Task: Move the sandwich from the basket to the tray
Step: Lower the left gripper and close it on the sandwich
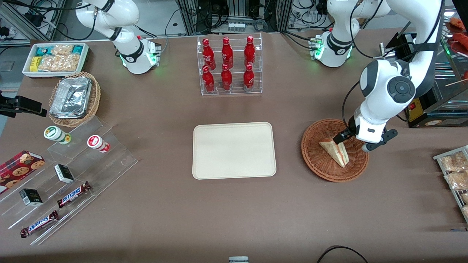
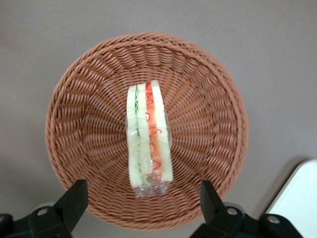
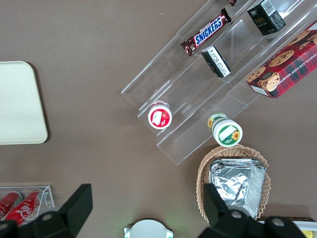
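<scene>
A wide brown counter [image 1: 153,204] fills most of the front view and is evenly lit from above. Along its edge farthest from the front camera, metal equipment racks [image 1: 237,14] strung with black cables [image 1: 215,16] can be seen. A strip of grey floor [image 1: 11,62] is visible at the parked arm's end.

— Front view: high, steep downward look over whole table [image 1: 153,226]. Wrist views?
— Left wrist: straight down, close over basket [image 2: 89,148], gripper [image 2: 143,201] fingers spread wide. Right wrist: straight down, higher.
— Shared?
— Tray [image 1: 234,150] in all three.
</scene>
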Controlling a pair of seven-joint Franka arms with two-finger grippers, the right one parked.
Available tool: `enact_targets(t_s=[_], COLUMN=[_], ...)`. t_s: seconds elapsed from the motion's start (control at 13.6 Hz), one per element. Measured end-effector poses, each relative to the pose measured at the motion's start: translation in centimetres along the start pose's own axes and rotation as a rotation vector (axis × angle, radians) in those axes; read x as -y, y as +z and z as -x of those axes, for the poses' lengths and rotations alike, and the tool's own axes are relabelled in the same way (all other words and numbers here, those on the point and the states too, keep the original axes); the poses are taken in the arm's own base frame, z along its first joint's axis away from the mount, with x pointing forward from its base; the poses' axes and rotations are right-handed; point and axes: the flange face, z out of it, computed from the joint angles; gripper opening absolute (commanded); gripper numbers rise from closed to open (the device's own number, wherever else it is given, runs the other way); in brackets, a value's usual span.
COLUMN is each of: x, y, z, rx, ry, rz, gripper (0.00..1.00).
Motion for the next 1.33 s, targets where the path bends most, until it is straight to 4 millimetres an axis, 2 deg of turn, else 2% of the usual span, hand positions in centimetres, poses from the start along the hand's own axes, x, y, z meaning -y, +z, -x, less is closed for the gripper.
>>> enact_targets(t_s=[0.22, 0.59, 1.18, 1.25, 1.33], x=[-0.9, -1.3, -1.2, -1.1, -1.1], y=[1.5, 3.7, 8.4, 8.9, 9.3], z=[0.7, 1.2, 0.6, 0.7, 0.7], rx=[-0.009, -0.024, -0.021, -0.012, -0.003], ry=[-0.162, -0.131, -0.141, -0.15, -0.159], rz=[0.013, -0.037, -0.055, -0.059, -0.062], gripper=[1.0, 1.0, 1.0, 0.94, 0.63])
